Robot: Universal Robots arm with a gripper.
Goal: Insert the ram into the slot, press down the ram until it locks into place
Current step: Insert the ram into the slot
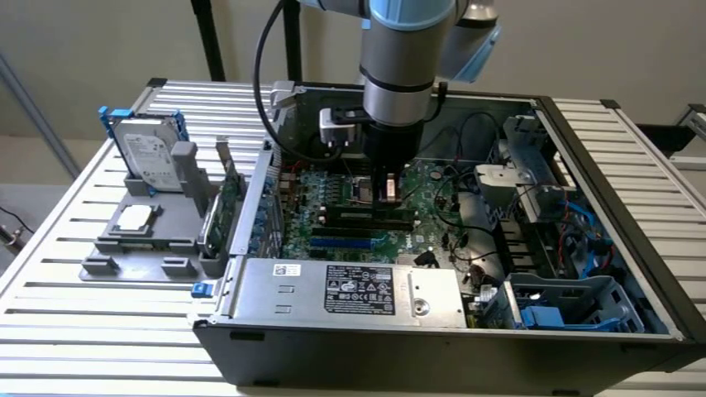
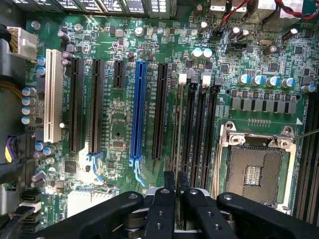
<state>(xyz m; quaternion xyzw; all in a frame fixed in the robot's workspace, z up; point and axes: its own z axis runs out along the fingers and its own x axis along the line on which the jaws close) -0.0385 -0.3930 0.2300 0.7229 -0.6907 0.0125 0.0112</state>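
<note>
A table (image 1: 50,281) of pale metal slats with dark gaps between them carries everything. An open black computer case (image 1: 331,351) lies on its side across the middle and reaches close to the table's edge at the exterior view's right. Just beside the case, toward the edge at the exterior view's left, sits a grey moulded holder (image 1: 132,246). The holder seems to touch the case wall, though the join is shadowed. Bare slats show along the near edge.
</note>
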